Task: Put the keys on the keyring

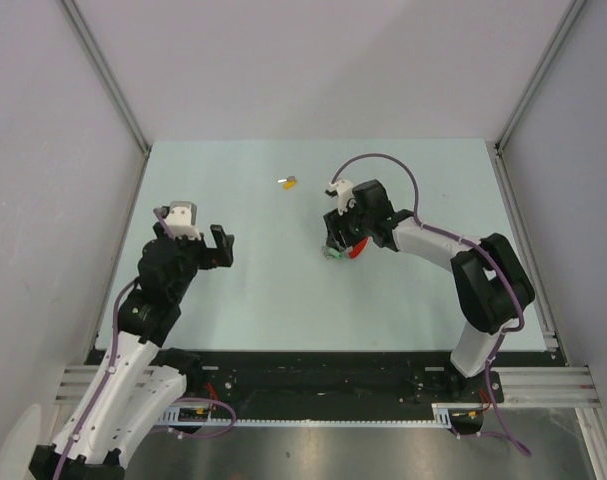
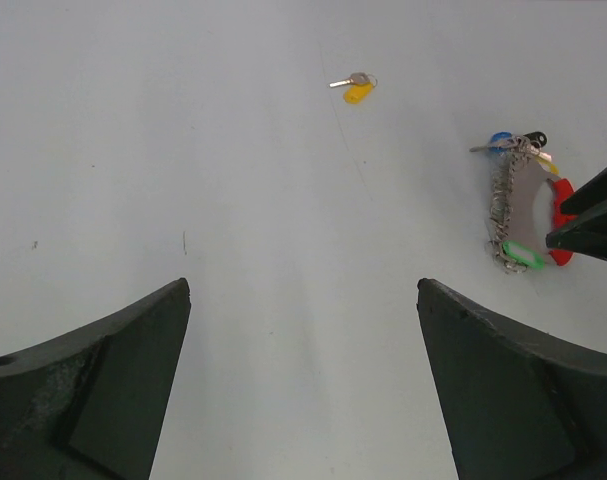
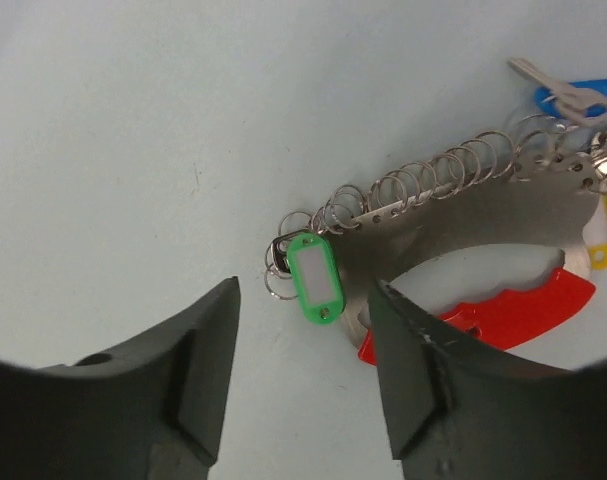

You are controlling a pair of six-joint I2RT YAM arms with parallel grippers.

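1. Keyring (image 1: 355,250), top view: it lies on the table (image 1: 283,300) at about 3 o'clock from centre, partly under my right gripper (image 1: 335,238). The yellow-headed key (image 1: 288,182) lies alone at 11 o'clock from it, well apart. My left gripper (image 1: 208,243) hangs at 9 o'clock from the keyring, well apart, holding nothing.
2. Left wrist view: my left gripper (image 2: 303,380) has its jaws spread wide over bare table (image 2: 183,150). The yellow-headed key (image 2: 358,90) sits at 12 o'clock. The keyring (image 2: 523,200) sits at 2 o'clock, with the green-headed key (image 2: 523,255) at its near end. A dark finger of my right gripper (image 2: 593,215) is just beside its red band.
3. Right wrist view: my right gripper (image 3: 303,340) is parted and grips nothing. The green-headed key (image 3: 315,278) lies at 12 o'clock from the gap, against the last loops of the keyring (image 3: 463,215). The red band (image 3: 523,315) runs to 3 o'clock, partly behind my finger. The blue-headed key (image 3: 578,97) lies at 2 o'clock. Whether my fingertips touch the table, I cannot tell.
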